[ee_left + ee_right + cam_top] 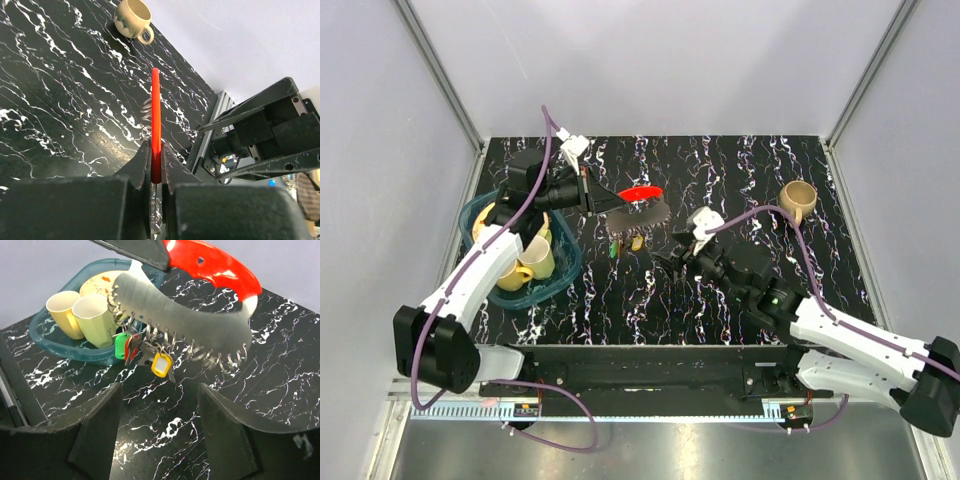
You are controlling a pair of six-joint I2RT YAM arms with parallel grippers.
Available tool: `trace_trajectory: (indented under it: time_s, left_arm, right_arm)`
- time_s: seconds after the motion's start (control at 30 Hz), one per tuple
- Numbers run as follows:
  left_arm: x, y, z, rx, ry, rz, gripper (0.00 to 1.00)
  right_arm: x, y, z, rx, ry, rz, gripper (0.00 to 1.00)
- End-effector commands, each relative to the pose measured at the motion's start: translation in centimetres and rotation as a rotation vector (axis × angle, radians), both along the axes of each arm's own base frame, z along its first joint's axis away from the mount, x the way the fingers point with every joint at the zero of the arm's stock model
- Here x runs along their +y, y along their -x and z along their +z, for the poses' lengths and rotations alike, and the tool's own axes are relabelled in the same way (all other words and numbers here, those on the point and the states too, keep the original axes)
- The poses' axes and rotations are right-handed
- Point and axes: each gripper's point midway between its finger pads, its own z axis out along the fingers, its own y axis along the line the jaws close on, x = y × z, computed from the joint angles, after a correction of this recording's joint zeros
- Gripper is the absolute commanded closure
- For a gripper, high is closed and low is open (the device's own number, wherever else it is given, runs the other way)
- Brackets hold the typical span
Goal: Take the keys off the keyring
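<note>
**benchrat:** Where's the keyring right now, and how would you grab the bits?

**yam_fan:** It's held up over the middle of the bench, not lying down. It's a flat red handle plus a curved grey metal plate with a row of little wire loops along the lower edge. The left fingers are pressed together on the red handle, pinching it edge-on. The keys dangle in a clump from the half of the row nearer the teal basin. There's a green-headed one, a yellow-headed one, and some plain metal ones tucked in between.

**benchrat:** How's it going to handle?

**yam_fan:** My guess is the whole thing is light and stiff, but the keys swing freely, and they're tiny, hard and slick. The plastic heads look like the best place to pinch, with the flat sides between the pads. Bare blades would probably slip. The loops look springy, so I'd expect a key to snag rather than slide straight off.

**benchrat:** And the other arm?

**yam_fan:** The right fingers are spread wide, with nothing between them and touching nothing. They sit just below and in front of the hanging clump. The mugs in the basin are behind the keys, well apart from those fingers.
</note>
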Motion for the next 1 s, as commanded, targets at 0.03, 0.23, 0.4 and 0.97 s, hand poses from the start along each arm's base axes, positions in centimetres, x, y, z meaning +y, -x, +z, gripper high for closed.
trace_trajectory:
  time_s: [0.03,0.23,0.4,0.97]
  left_arm:
    - [0.3,1.2,5.6,-0.271,0.030,0.025,1.00]
    - [-0.3,3.8,7.9,-0.410,0.098,-0.003,1.00]
    - [-0.2,4.6,9.2,-0.409,0.138,0.002,1.00]
    - [-0.1,5.9,10.7,-0.371,0.247,0.008,1.00]
  right_arm:
    - [-1.4,-0.7,0.2,-0.005,-0.089,-0.094,0.34]
    - [0.5,0.0,2.5,-0.040,-0.198,-0.002,0.36]
    - [-0.2,-0.2,2.4,-0.159,-0.280,-0.025,0.41]
    - [2.5,-0.6,4.7,-0.320,-0.257,0.066,0.40]
